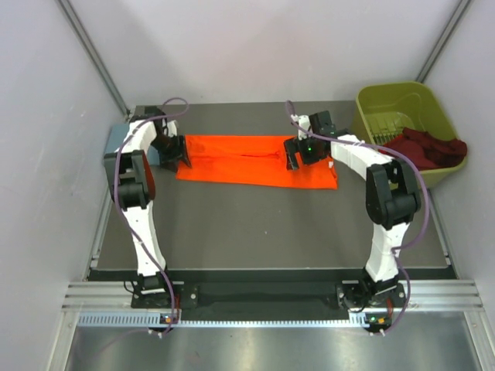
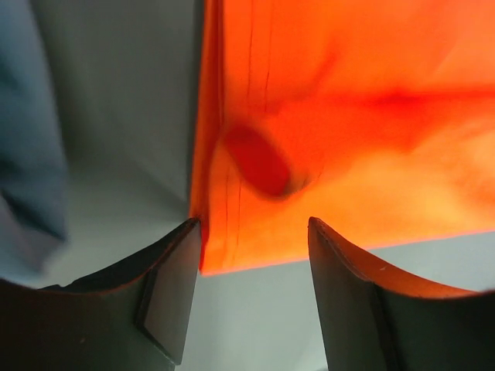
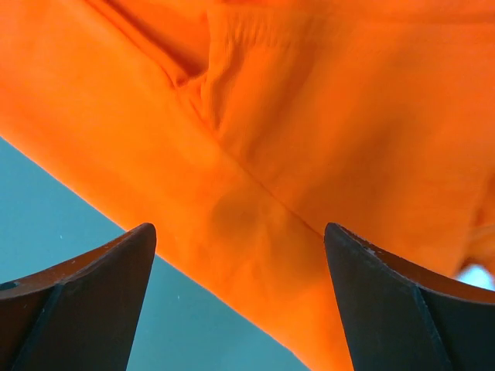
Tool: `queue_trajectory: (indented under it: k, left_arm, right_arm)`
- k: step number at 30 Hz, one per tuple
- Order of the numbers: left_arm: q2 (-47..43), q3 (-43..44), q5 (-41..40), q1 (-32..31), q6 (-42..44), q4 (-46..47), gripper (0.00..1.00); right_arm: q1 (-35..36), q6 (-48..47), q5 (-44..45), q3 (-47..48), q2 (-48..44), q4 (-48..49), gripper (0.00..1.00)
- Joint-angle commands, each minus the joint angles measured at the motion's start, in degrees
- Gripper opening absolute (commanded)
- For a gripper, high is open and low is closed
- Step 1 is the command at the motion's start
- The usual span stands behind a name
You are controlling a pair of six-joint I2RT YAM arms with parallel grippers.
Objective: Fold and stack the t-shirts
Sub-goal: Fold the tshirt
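Note:
The bright orange t-shirt [image 1: 247, 158] lies flat as a long folded strip across the far middle of the table. My left gripper [image 1: 176, 161] hovers over its left end, open and empty; in the left wrist view the shirt's corner [image 2: 348, 139] sits just beyond the left gripper [image 2: 255, 255]. Over the right part of the strip, my right gripper [image 1: 294, 158] stands open. Seen from the right wrist, the orange cloth [image 3: 294, 139] lies under the right gripper [image 3: 240, 247], which grips nothing. A grey-blue t-shirt [image 1: 116, 143] rests at the table's far left edge. A maroon t-shirt [image 1: 425, 147] lies in the bin.
An olive-green plastic bin [image 1: 387, 104] stands at the far right corner, tilted against the wall. White walls close in the table on three sides. The grey-blue cloth [image 2: 27, 154] lies close to the left of my left gripper.

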Motion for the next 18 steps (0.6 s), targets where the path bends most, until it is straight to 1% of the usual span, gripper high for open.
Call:
queue_trajectory:
  k: [1,8,13,14,16,18]
  left_arm:
    - [2.4,6.3,-0.5,-1.4,1.5,1.7,0.62]
    - [6.6,13.2,-3.3,-4.1,1.6,3.0,0.6]
    - [10.1,16.4,-9.3,-5.6,0.6,4.3,0.58]
    - [10.9,16.9,-10.5,-5.5,0.6,4.2,0.53]
    - [10.4,16.2,-12.0,-5.5,0.7,3.7,0.47]
    - [7.6,14.5,-11.9,-4.9,0.4,3.0,0.46]
  right_arm:
    - [-1.0,1.8,-3.7,-0.2,0.2,1.1,0.89]
    - [-1.0,1.4,-2.2,-5.9,1.2,2.3,0.88]
    - [-1.1,1.6,-1.8,-4.8,2.6,1.7,0.88]
    - [-1.2,1.6,-1.6,-4.3,2.8,1.5,0.89]
    - [-1.3,1.5,-1.6,-3.2,3.1,1.4,0.89]
    - [-1.3,1.3,-1.5,-2.7,3.0,1.3,0.89]
